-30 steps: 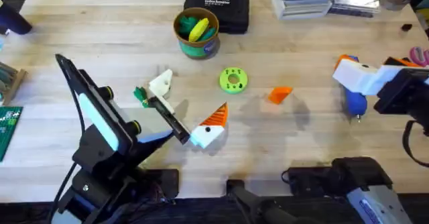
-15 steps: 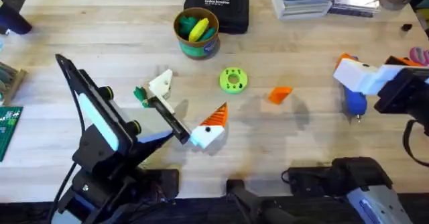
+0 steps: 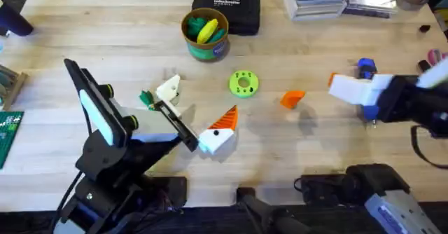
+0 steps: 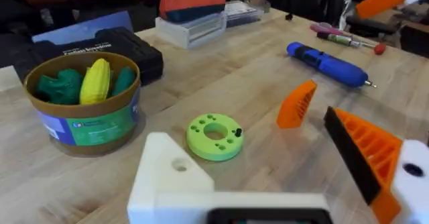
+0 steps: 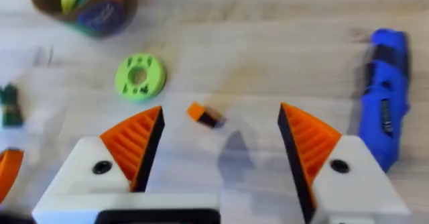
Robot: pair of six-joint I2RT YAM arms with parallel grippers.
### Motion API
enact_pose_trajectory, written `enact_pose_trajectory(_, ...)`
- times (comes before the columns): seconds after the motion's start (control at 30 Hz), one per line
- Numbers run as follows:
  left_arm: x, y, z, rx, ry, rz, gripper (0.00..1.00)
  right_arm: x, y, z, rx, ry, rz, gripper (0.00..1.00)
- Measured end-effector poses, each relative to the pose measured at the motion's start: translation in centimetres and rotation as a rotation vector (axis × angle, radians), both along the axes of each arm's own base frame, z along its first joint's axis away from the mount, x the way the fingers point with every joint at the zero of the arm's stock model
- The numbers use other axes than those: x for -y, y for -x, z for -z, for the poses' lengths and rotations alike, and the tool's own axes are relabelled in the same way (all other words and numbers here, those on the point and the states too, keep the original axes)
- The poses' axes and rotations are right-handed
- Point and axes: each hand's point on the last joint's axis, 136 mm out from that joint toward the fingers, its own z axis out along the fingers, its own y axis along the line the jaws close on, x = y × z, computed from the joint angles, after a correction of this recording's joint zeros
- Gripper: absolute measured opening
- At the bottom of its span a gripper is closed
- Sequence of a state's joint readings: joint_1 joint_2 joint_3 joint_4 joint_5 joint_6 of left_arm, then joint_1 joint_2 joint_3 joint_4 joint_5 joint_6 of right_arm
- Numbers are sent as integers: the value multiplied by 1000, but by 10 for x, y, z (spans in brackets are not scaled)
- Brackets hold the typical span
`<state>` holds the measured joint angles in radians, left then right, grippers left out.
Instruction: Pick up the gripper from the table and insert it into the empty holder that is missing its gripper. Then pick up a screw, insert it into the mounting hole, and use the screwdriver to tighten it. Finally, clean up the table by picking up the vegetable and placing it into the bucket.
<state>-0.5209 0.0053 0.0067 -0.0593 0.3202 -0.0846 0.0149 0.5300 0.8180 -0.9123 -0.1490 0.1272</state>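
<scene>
Nothing of the task looks done yet; the gripper (image 3: 293, 98), the loose orange wedge, lies on the table (image 3: 105, 45) right of centre, untouched; the empty holder (image 3: 169, 90), the left gripper's far white finger, has no orange tip and its mounting hole (image 4: 179, 164) is bare; the screwdriver (image 3: 368, 90) lies flat at the right, partly under the right arm; the vegetable (image 3: 147, 99) sits on the table just left of the empty holder, not in the bucket (image 3: 205, 33), which stands far centre with a yellow toy and green toys already inside.

Right gripper (image 5: 218, 153) hovers over the table between wedge and screwdriver, fingers wide apart, nothing between them; wedge lies ahead between the two orange pads in the right wrist view, so pickup of the wedge is likely the step in hand; left gripper (image 3: 192, 116) rests low near centre, fingers apart, holding nothing.

Left to do: insert wedge, screw, tighten, bin the vegetable.

Counts: one loose orange wedge; one blue screwdriver; one bucket; one dark-green vegetable on the table; one bright green disc (image 3: 243, 83) with a small dark bit on it, maybe a screw, cannot tell; one black case (image 3: 227, 8) behind the bucket; three orange tips mounted, two right, one left.
</scene>
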Motion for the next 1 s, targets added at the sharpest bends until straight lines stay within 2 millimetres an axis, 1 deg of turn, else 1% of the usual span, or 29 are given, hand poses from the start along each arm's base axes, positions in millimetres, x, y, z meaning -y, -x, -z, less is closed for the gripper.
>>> enact_pose_trajectory(0.17,0,0,0,-16,14,-1,985,-25,-1,20,-250,51,-185,995)
enact_pose_trajectory(0.37,0,0,0,-21,19,-2,985,-43,-8,43,-428,180,-345,995)
enact_pose_trajectory(0.43,0,0,0,-22,19,-2,985,-47,-10,52,-465,203,-371,995)
enact_pose_trajectory(0.53,0,0,0,-22,19,-2,985,-51,-20,64,-487,243,-421,995)
enact_pose_trajectory(0.57,0,0,0,-22,19,-2,985,-54,-21,77,-521,322,-513,995)
enact_pose_trajectory(0.67,0,0,0,-22,19,-2,985,-53,-22,90,-558,424,-588,996)
enact_pose_trajectory(0.77,0,0,0,-21,19,-2,985,-49,-25,105,-611,499,-625,995)
enact_pose_trajectory(0.83,0,0,0,-22,19,-2,985,-48,-29,114,-634,527,-640,960)
enact_pose_trajectory(0.93,0,0,0,-22,19,-2,985,-52,-35,124,-647,558,-664,846)
enact_pose_trajectory(1.0,0,0,0,-22,19,-2,985,-57,-38,128,-637,573,-682,791)
